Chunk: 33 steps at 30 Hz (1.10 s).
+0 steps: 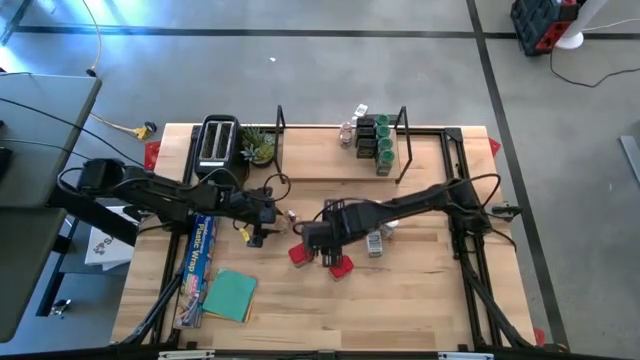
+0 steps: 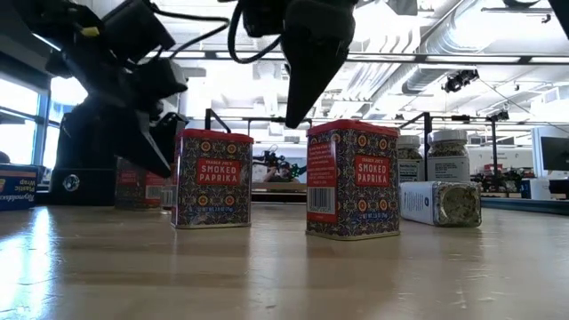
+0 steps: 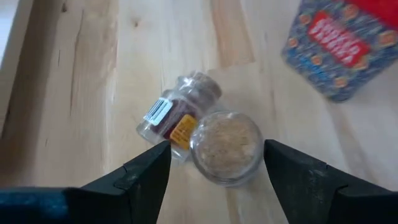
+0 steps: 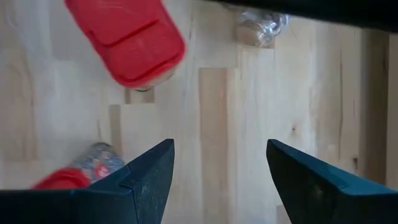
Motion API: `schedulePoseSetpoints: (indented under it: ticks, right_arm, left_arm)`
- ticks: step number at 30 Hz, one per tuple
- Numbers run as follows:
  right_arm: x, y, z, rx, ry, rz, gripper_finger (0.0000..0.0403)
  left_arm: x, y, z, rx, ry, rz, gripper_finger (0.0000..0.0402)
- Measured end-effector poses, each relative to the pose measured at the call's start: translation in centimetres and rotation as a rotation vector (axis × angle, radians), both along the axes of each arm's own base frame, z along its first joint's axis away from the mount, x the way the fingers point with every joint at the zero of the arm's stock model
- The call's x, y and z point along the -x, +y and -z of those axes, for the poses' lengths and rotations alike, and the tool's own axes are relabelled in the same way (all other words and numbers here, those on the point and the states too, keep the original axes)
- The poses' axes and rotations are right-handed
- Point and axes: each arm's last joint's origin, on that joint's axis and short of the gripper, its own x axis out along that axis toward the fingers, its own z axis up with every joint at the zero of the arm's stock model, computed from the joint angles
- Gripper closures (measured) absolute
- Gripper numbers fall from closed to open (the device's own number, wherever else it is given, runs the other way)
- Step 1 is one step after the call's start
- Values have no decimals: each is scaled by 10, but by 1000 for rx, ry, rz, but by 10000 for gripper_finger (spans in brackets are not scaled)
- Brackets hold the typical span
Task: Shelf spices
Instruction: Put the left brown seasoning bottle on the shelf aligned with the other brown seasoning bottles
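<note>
My left gripper (image 3: 216, 147) (image 1: 262, 218) is open and points down; its fingers stand on either side of a small upright brownish jar (image 3: 227, 146). A second small jar (image 3: 176, 117) lies on its side beside it. My right gripper (image 4: 219, 144) (image 1: 312, 240) hangs open over bare table between two red paprika tins (image 4: 127, 37) (image 4: 78, 176). Both tins stand upright on the table in the low view (image 2: 212, 178) (image 2: 353, 178). The shelf (image 1: 320, 157) stands at the far edge with green-lidded jars (image 1: 383, 145) and dark jars (image 1: 365, 130) on its right end.
White-lidded clear jars sit right of the tins, one lying on its side (image 2: 440, 203) and others upright (image 2: 449, 156). A black toaster (image 1: 218, 140) and a small plant (image 1: 256, 146) stand left of the shelf. The blue foil box (image 1: 200, 250) and teal cloth (image 1: 230, 295) lie near left.
</note>
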Motion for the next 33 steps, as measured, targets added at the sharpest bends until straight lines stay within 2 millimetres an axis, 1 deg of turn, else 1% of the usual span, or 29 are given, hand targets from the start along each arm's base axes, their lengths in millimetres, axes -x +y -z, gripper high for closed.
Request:
schedulePoseSetpoints:
  ticks: [8,12,16,20,22,24,26,30,33]
  right_arm:
    - [7,27,-2,106,-75,90,153]
    - [10,38,-2,161,-111,111,153]
    - [16,48,-3,205,-125,127,153]
    - [25,56,-4,276,-124,160,153]
    - [33,60,-8,307,-126,180,153]
    - [42,63,-14,335,-127,204,153]
    - [52,66,-22,356,-134,237,153]
    - [73,71,-38,412,-167,304,153]
    - [87,75,-48,451,-207,341,153]
  left_arm:
    - [-8,0,13,45,21,-41,147]
    - [-13,-1,14,78,-15,-46,155]
    - [-14,-1,14,98,-24,-71,182]
    - [-12,-1,11,122,-28,-97,229]
    - [-10,-1,8,133,-21,-102,232]
    - [-10,-1,1,145,-5,-116,232]
    - [-13,-1,-14,147,-17,-118,232]
    - [-21,1,-49,111,-51,-151,232]
    - [-36,10,-80,89,-148,-167,232]
